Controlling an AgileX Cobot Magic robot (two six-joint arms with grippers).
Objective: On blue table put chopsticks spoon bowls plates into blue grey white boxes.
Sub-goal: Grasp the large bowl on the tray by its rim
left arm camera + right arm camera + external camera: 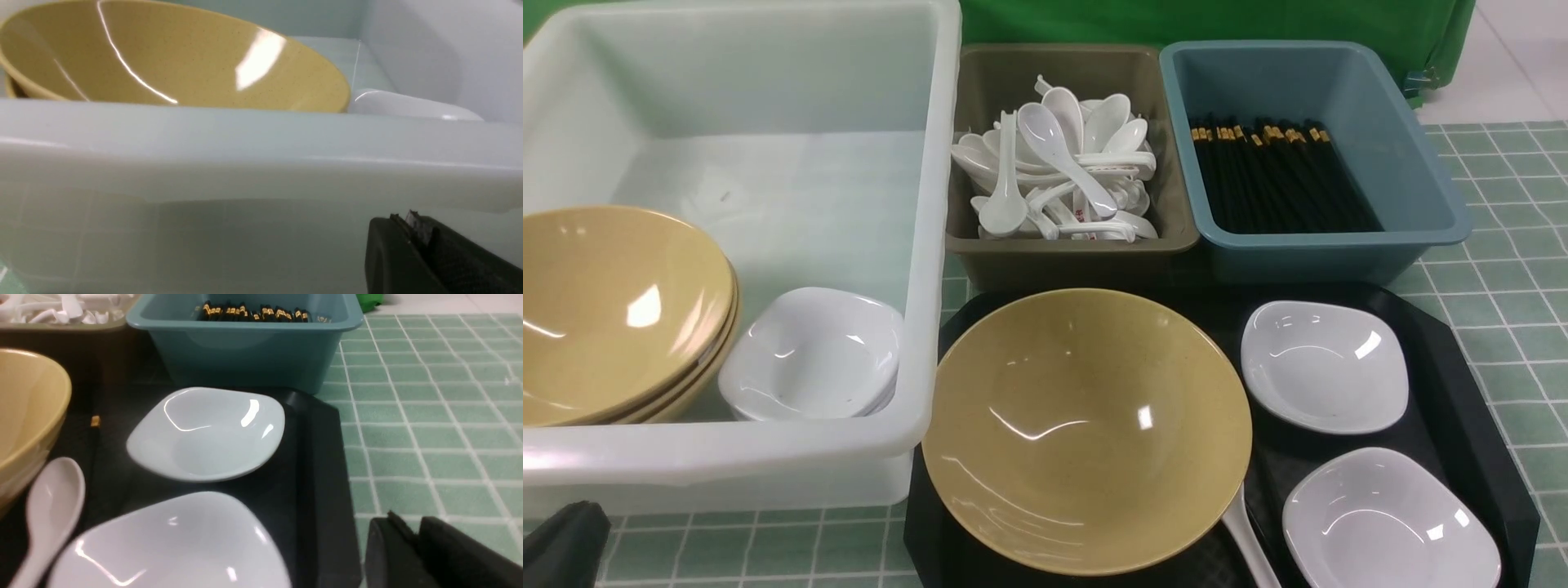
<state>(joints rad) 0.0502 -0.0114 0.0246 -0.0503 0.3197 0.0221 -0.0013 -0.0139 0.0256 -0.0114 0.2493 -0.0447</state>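
Tabletop: blue table (1494,269), black tray (1445,359) at near edge.
Boxed: stacked bowls (613,310) in white box (931,204).
Remaining: 1 bowl (1086,425), 2 plates (1323,363), 1 spoon (1245,539).
Grippers: left gripper (404,222) shut, right gripper (410,528) opening cannot be told.

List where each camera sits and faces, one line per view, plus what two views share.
Front: between the arms, facing forward and down over the black tray, white box and blue box; the left gripper shows at lower left.
Left wrist: low before the white box's near wall, looking over its rim at the tan bowls; left gripper shows.
Right wrist: low by the tray's right edge, facing the plates and blue box; right gripper shows.
Shared: front and right wrist both show the plates and blue box.
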